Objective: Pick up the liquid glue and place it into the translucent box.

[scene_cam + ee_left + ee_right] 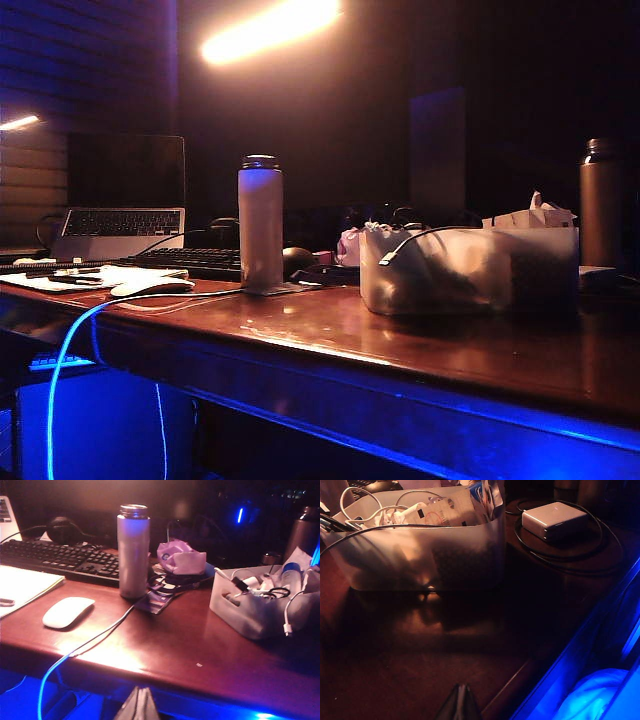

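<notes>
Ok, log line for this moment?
left gripper: shut, clear of desk | right gripper: shut, before frosted translucent plastic box | glue: not identifiable

Translucent box (470, 270) upright on table, right of middle; liquid glue indistinguishable.

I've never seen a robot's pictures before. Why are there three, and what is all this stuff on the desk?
One camera watches the desk from the side. The other two ride on the robot's arms, just above its pincers. The left gripper and right gripper are both shut and hold nothing, hanging back near the desk's edge. On the desk stand a tall pale bottle, a white mouse, a keyboard and the translucent box, full of cables. A blue-capped tube sits in it, maybe the glue.
</notes>
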Controlling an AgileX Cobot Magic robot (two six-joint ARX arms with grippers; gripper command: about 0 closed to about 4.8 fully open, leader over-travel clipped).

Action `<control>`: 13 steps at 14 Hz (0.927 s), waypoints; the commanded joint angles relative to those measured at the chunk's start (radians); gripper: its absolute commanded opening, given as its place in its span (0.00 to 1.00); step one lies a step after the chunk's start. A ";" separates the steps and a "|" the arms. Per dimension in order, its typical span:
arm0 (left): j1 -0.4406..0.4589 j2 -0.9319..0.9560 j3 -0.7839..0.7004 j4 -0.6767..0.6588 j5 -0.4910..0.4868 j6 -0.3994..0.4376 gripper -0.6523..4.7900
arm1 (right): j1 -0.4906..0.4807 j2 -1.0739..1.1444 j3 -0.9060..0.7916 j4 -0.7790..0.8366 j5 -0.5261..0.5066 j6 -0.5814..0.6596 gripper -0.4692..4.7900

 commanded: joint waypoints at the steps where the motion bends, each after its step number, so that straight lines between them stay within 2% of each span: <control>1: 0.013 -0.076 -0.021 -0.080 0.023 -0.006 0.11 | 0.000 -0.001 -0.002 -0.002 0.002 0.003 0.09; 4: 0.013 -0.122 -0.043 -0.138 0.014 0.006 0.11 | 0.000 -0.001 -0.002 -0.002 0.002 0.003 0.09; 6: 0.012 -0.122 -0.066 -0.161 -0.054 0.006 0.11 | 0.000 -0.001 -0.001 -0.002 0.002 0.003 0.09; 8: 0.012 -0.122 -0.066 -0.238 -0.121 0.011 0.11 | 0.000 -0.001 -0.001 -0.001 0.002 0.003 0.09; 13: 0.012 -0.122 -0.066 -0.239 -0.134 0.026 0.11 | 0.000 -0.001 -0.001 -0.001 0.002 0.003 0.09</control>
